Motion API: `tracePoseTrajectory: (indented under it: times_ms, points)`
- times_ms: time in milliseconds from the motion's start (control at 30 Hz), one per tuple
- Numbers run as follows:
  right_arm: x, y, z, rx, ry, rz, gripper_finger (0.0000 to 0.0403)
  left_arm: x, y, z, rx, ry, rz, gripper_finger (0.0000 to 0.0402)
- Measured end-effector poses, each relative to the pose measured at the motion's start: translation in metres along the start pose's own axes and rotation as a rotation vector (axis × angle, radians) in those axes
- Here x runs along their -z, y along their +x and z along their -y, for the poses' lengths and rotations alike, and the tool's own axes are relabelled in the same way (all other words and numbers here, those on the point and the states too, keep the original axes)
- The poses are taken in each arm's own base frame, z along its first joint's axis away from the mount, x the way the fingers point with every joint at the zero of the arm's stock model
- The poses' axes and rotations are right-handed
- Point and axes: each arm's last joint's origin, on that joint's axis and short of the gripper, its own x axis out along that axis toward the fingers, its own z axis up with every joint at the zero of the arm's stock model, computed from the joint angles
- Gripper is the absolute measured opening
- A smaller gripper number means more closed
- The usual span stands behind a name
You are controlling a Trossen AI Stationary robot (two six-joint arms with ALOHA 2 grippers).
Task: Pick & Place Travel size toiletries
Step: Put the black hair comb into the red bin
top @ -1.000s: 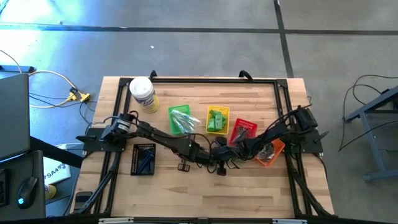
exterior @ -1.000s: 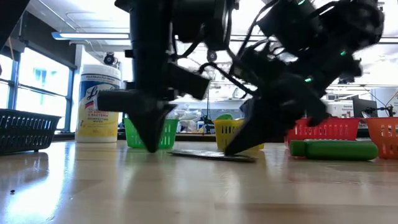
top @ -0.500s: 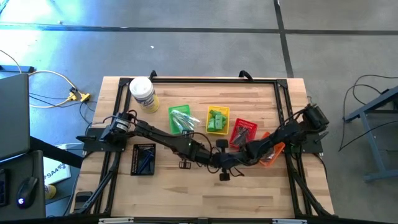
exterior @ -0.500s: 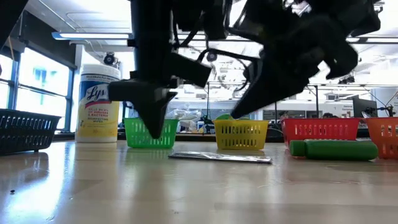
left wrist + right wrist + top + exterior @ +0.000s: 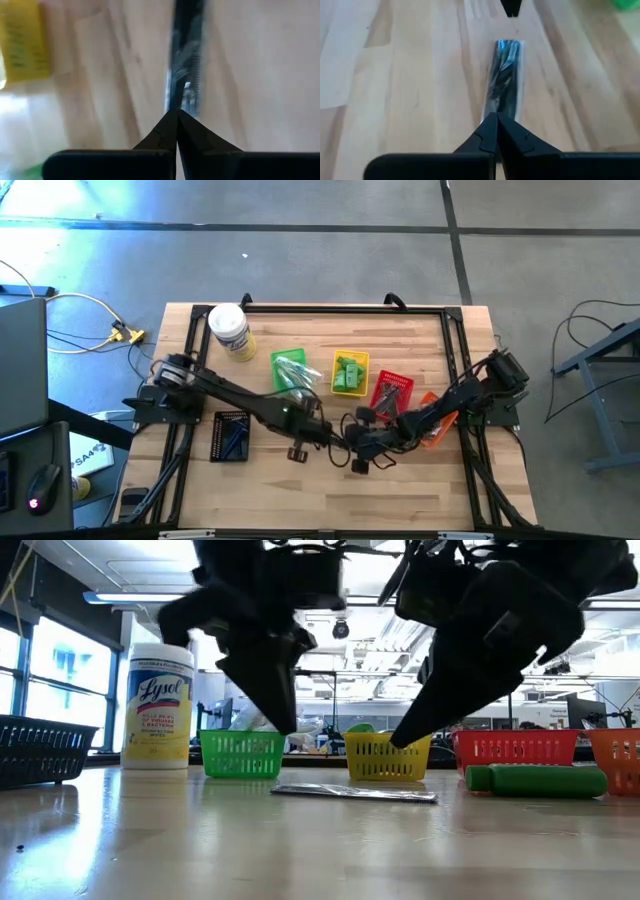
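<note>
Packet: a clear slim packet [image 5: 355, 792] lies flat on the table [image 5: 300, 850], in front of the green basket [image 5: 240, 754] and yellow basket [image 5: 388, 757], touched by neither arm.
Long axis: it runs straight ahead of both wrist cameras, so the arms face it end-on from opposite ends.
Left gripper [image 5: 176, 116]: raised above one end, fingers together, empty.
Right gripper [image 5: 496, 118]: raised above the other end, fingers together, empty.
Nearer arm: cannot tell; both hang about equally close.

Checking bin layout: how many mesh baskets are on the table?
5. Black basket near the left arm's base; green basket, yellow basket and red basket in a row mid-table; orange basket partly hidden under the right arm.
</note>
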Motion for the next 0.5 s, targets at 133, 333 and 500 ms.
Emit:
tracePoseTrajectory:
  times_ms: [133,333,500]
  points:
    - [0.009,0.0,-0.009,-0.04,-0.018,-0.033,0.0002,0.011,0.018,-0.006,0.019,-0.022,0.083,0.0001]
    - [0.022,0.015,-0.016,-0.097,-0.034,-0.077,0.0002,0.024,0.038,-0.016,-0.001,-0.089,0.081,0.0001]
    - [0.025,0.028,-0.008,-0.055,-0.022,-0.086,0.0002,0.026,0.04,-0.014,0.013,-0.095,0.084,0.0]
